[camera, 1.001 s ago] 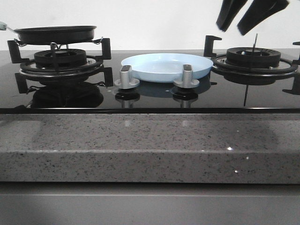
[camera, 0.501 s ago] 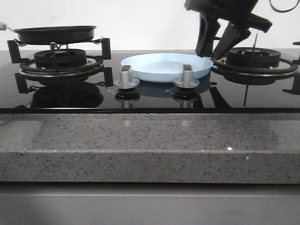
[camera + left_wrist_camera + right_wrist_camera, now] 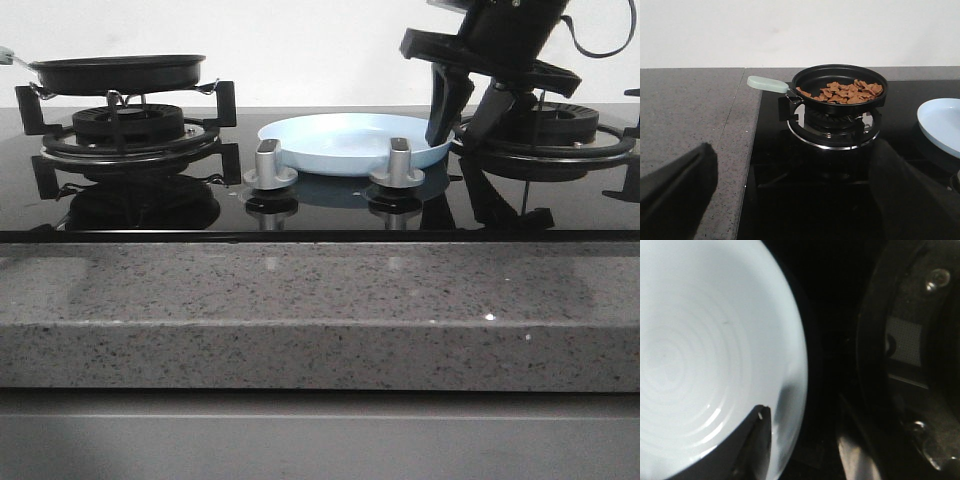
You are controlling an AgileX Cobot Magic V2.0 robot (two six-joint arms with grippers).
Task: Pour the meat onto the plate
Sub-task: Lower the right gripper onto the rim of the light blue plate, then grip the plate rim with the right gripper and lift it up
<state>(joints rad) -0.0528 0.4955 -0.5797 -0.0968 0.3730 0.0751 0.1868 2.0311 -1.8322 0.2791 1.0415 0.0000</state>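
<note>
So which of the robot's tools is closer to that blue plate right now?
The right tool. Its open fingers straddle the blue plate's right rim, one over the plate, one outside. The left tool hangs well away, in front of the frying pan.

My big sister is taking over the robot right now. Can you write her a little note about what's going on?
Right claw: open, its fingers on either side of the plate's right rim, not closed yet.
Left claw: open, holding nothing, back from the pan.
Meat: all in the pan on the left burner.
Plate: bare, between the burners.
Done: nothing poured.
Left: pour the meat onto the plate.
</note>
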